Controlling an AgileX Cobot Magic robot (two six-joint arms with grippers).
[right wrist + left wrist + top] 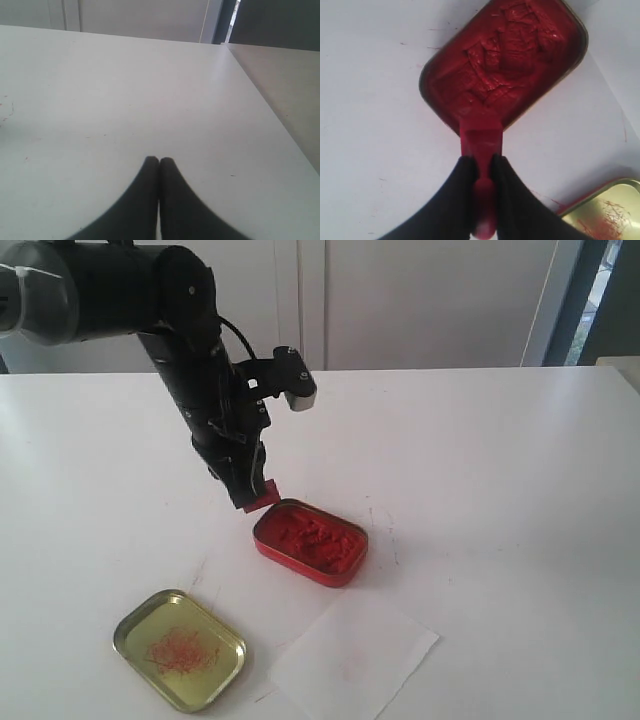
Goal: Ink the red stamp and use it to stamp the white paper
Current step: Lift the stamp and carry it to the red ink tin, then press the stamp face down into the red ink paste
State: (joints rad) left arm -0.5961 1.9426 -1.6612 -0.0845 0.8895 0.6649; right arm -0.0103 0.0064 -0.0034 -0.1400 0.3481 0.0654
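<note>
Red stamp (pixel 263 496), clamped in the left gripper (pixel 248 488), hangs at the rim of the red tin (pixel 300 565) full of ink paste (pixel 315 537). Nearby lie a red-smeared gold tin (pixel 121 637) and the white paper (pixel 355 655); the right gripper (pixel 159 162) is closed, empty.

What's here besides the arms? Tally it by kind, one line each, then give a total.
Stamps: 1, the red stamp, held in the left gripper
Tins: 2, the red ink tin and the gold tin
Paper sheets: 1, the white paper
Total: 4
</note>
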